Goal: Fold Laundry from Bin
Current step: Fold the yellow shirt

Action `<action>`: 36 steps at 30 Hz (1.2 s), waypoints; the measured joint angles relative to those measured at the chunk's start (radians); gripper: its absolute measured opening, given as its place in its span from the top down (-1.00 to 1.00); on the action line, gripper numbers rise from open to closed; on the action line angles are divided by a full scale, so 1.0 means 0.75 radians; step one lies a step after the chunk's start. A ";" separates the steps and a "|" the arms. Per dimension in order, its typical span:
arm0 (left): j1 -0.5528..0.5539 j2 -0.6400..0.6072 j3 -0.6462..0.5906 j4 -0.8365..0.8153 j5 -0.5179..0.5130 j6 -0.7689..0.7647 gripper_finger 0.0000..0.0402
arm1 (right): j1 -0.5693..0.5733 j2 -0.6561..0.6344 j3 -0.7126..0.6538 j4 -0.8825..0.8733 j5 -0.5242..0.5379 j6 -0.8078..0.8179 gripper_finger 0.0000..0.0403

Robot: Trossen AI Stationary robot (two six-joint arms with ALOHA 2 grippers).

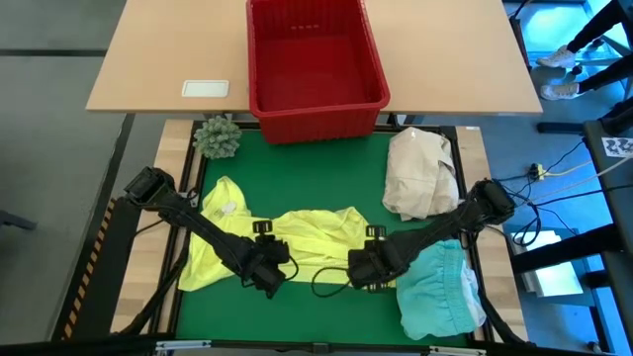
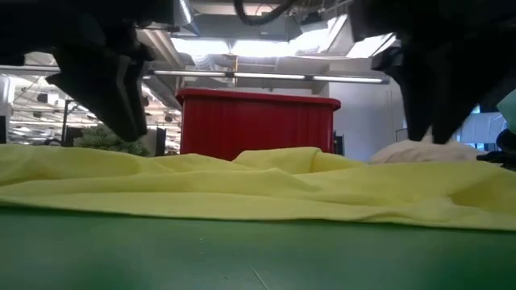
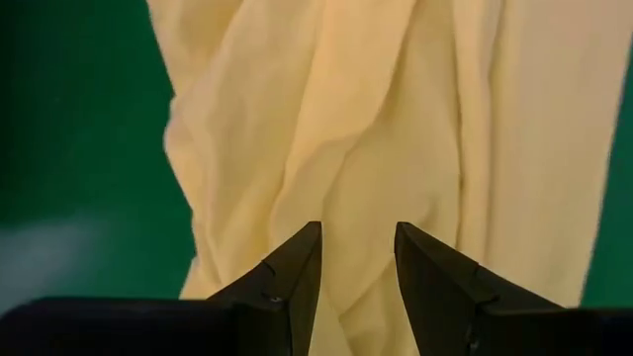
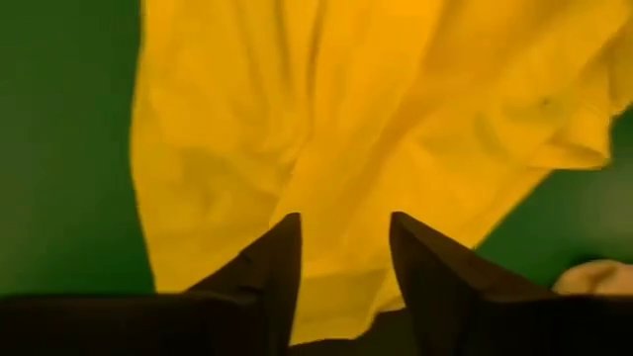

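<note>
Red bin [image 1: 315, 99] sits empty; both tools, left [image 1: 272, 282] and right [image 1: 364, 279], hover spread over yellow garment [image 1: 316, 242].

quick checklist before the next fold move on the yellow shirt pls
1. Yellow shirt lying on the green mat, out of the red bin: ok.
2. Shirt flat and smooth: not ok, bunched and wrinkled through the middle.
3. Left gripper over the shirt, jaws apart with cloth showing between them: ok; whether it pinches cloth: no.
4. Right gripper over the shirt's other end, jaws apart: ok.
5. Turquoise garment and cream bundle off the yellow shirt: ok, both lie to the side.
</note>
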 joint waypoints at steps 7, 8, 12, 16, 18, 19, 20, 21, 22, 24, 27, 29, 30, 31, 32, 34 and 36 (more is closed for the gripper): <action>0.040 -0.001 -0.014 -0.134 -0.092 0.015 0.38 | -0.014 0.001 -0.071 0.016 0.194 0.041 0.07; 0.052 -0.001 -0.014 -0.166 -0.118 0.002 0.38 | -0.034 0.001 -0.073 0.027 0.213 0.037 0.08; 0.100 -0.002 -0.014 -0.331 -0.172 -0.013 0.38 | -0.147 0.001 -0.073 0.077 0.219 -0.076 0.17; 0.169 -0.011 -0.014 -0.587 -0.230 -0.096 0.38 | -0.288 0.001 -0.074 0.156 0.209 -0.220 0.30; 0.216 -0.011 -0.020 -0.693 -0.233 -0.133 0.38 | -0.356 0.001 -0.074 0.170 0.194 -0.283 0.36; 0.235 -0.012 -0.035 -0.711 -0.236 -0.138 0.38 | -0.391 0.001 -0.074 0.169 0.180 -0.307 0.39; 0.259 -0.016 -0.057 -0.710 -0.236 -0.124 0.38 | -0.420 0.001 -0.074 0.169 0.168 -0.317 0.42; 0.280 -0.027 -0.090 -0.692 -0.235 -0.111 0.38 | -0.448 0.001 -0.074 0.167 0.151 -0.329 0.45; 0.300 -0.039 -0.124 -0.662 -0.224 -0.089 0.38 | -0.473 0.001 -0.077 0.168 0.126 -0.346 0.49; 0.343 -0.094 -0.227 -0.564 -0.183 -0.036 0.38 | -0.507 0.001 -0.102 0.203 0.075 -0.380 0.57; 0.398 -0.249 -0.435 -0.381 -0.120 -0.017 0.38 | -0.527 0.000 -0.176 0.277 -0.025 -0.423 0.70; 0.423 -0.399 -0.569 -0.235 -0.080 -0.017 0.38 | -0.527 -0.004 -0.230 0.354 -0.065 -0.445 0.78; 0.437 -0.470 -0.635 -0.166 -0.064 -0.016 0.38 | -0.527 -0.005 -0.256 0.404 -0.077 -0.452 0.82; 0.453 -0.532 -0.693 -0.112 -0.046 -0.016 0.38 | -0.527 -0.005 -0.276 0.445 -0.083 -0.458 0.85; 0.475 -0.584 -0.745 -0.074 -0.028 -0.017 0.38 | -0.529 -0.005 -0.292 0.467 -0.085 -0.461 0.89; 0.526 -0.663 -0.826 -0.058 -0.003 -0.035 0.38 | -0.542 -0.005 -0.318 0.491 -0.081 -0.464 0.94; 0.582 -0.694 -0.885 -0.039 0.033 -0.087 0.38 | -0.569 -0.006 -0.345 0.471 -0.038 -0.448 0.98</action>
